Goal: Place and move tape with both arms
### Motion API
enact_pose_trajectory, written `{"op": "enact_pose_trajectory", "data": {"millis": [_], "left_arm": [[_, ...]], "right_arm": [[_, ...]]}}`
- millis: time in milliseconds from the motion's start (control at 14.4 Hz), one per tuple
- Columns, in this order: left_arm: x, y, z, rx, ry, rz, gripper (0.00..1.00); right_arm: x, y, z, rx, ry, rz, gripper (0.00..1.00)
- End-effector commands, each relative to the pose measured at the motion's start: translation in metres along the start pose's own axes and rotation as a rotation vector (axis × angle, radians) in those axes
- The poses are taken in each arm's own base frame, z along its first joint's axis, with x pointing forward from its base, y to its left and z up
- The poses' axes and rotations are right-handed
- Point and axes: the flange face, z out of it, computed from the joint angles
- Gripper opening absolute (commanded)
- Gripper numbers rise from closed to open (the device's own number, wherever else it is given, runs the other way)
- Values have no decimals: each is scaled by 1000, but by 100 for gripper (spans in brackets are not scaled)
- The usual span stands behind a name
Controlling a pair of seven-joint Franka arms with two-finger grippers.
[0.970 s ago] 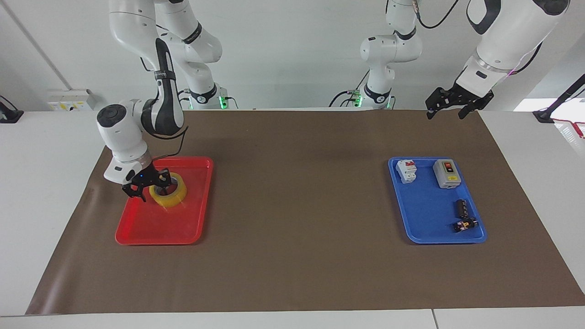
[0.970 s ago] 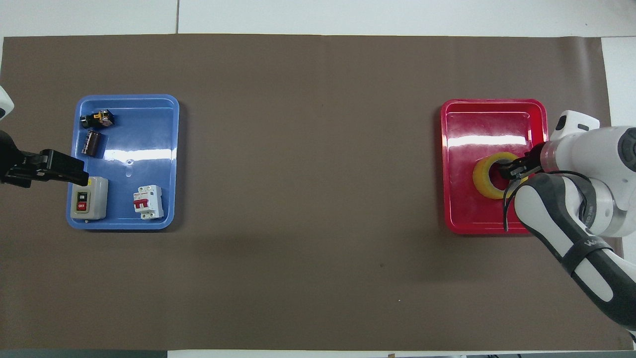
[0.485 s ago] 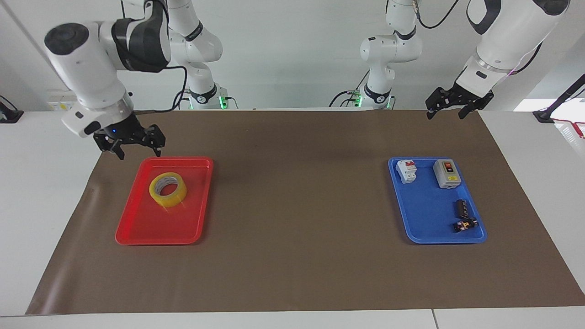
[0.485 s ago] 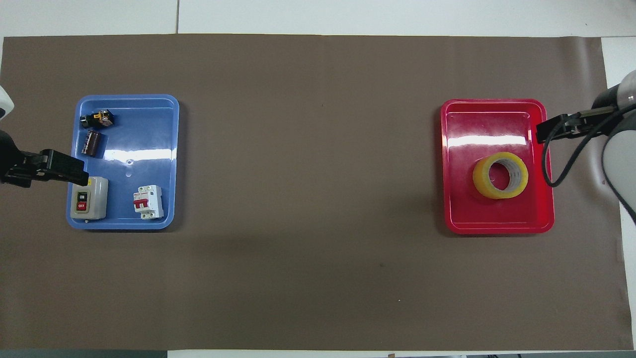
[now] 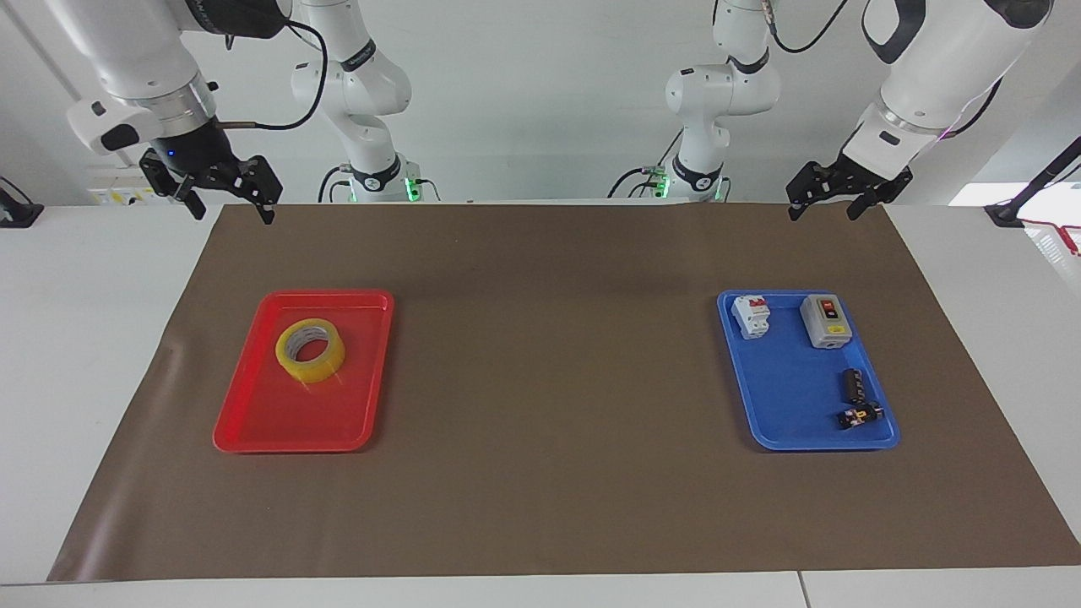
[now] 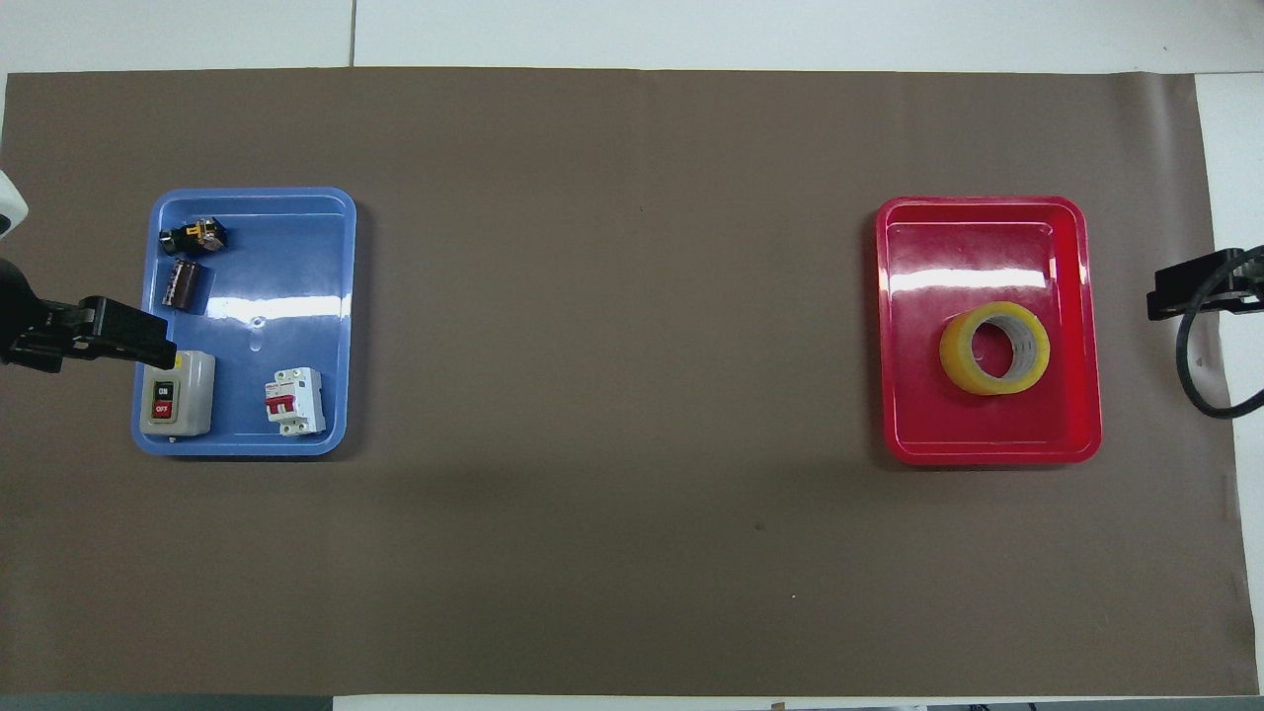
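The yellow tape roll lies flat in the red tray at the right arm's end of the table, nothing touching it; the overhead view shows the tape in the tray too. My right gripper is open and empty, raised over the mat's edge on the robots' side of the red tray; in the overhead view the right gripper shows beside the tray. My left gripper is open and empty, waiting in the air over the mat's edge near the blue tray; it also shows in the overhead view.
A blue tray at the left arm's end holds a grey on/off switch box, a white circuit breaker, a dark cylinder and a small black part. Two smaller white arms stand at the robots' edge. A brown mat covers the table.
My right gripper let go of the tape, rose out of the red tray and drew back toward the robots. The tape stays in the tray. The left arm has not moved.
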Motion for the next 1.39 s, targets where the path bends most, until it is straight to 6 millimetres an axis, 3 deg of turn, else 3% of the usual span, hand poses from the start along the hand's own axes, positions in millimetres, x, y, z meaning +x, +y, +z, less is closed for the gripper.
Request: {"op": "enact_pose_trajectory", "data": {"millis": [0, 208, 347, 693, 1317], "left_arm": [[-4, -3, 1, 1, 3, 6, 100], [-4, -3, 1, 1, 3, 6, 100], [-4, -3, 1, 1, 3, 6, 100], [-4, -3, 1, 1, 3, 6, 100], [-4, -3, 1, 1, 5, 6, 100]], "right_arm": [[-2, 3, 6, 29, 15, 33, 100], [-1, 0, 4, 32, 9, 26, 100], [-1, -5, -11, 27, -56, 16, 100], [-6, -9, -27, 56, -72, 2, 100], [1, -10, -13, 40, -43, -18, 100]]}}
